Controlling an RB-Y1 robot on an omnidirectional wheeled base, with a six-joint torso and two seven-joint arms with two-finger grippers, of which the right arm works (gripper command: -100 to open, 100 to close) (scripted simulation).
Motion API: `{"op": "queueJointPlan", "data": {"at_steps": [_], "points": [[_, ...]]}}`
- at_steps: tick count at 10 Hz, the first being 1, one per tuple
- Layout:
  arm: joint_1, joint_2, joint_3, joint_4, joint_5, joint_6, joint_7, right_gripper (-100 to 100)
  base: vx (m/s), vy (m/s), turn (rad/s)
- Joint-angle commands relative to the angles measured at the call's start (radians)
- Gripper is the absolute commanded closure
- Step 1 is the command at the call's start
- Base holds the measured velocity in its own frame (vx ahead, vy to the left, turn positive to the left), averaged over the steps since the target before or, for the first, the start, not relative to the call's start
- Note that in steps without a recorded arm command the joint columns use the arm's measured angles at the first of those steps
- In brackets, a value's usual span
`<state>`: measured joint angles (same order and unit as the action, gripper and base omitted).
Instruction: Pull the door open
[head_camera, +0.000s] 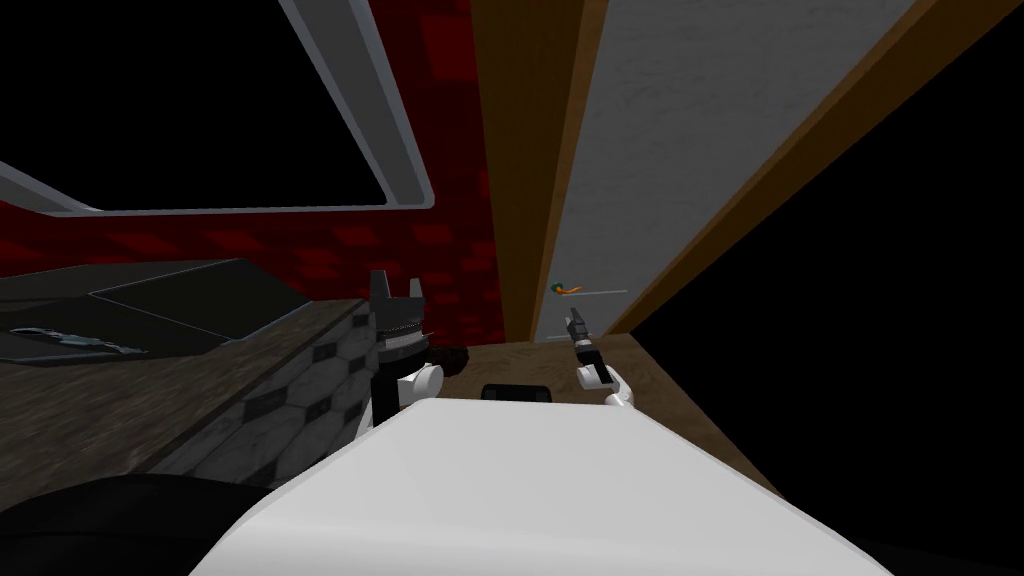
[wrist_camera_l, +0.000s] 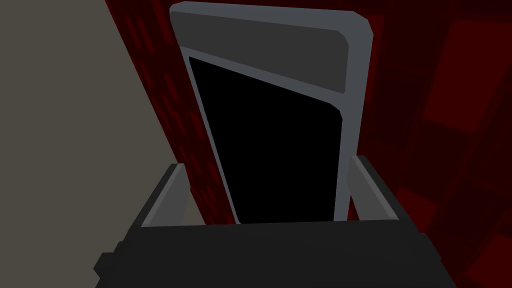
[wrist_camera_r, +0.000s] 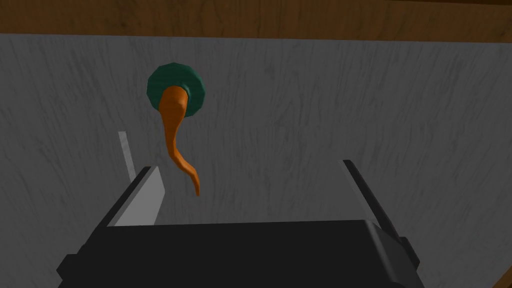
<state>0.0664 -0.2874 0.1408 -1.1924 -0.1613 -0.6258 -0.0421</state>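
Door (wrist_camera_r: 350, 125): grey, faced the right end effector (wrist_camera_r: 248, 166), the nearer one, fingers wide apart. Handle (wrist_camera_r: 176, 130): orange lever, long axis ran towards it, off-centre near one finger. Left end effector (wrist_camera_l: 267, 163): wide, well aside.

The door (wrist_camera_r: 360, 115) is grey and matt, streaked all over with a fine grain. Its frame (head_camera: 525, 150) is brown wood with visible grain, and the floor (head_camera: 690, 400) is wood-grained too. The handle (wrist_camera_r: 175, 135) is smooth plain orange on a smooth dark green rosette (wrist_camera_r: 197, 87). The wall (head_camera: 440, 240) carries dull red blocky tiles. The counter (head_camera: 120, 400) top looks like mottled brown stone, edged by grey hexagonal tiles (head_camera: 310, 390).
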Motion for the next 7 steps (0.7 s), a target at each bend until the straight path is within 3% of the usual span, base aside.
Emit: {"op": "queueJointPlan", "data": {"at_steps": [1, 7], "points": [[-0.022, -0.01, 0.004, 0.05, -0.007, -0.007, -0.008, -100, 0.099, -0.09, 0.078], [-0.077, -0.042, 0.016, 0.202, -0.028, -0.02, -0.034, -100, 0.072, -0.07, 0.054]]}}
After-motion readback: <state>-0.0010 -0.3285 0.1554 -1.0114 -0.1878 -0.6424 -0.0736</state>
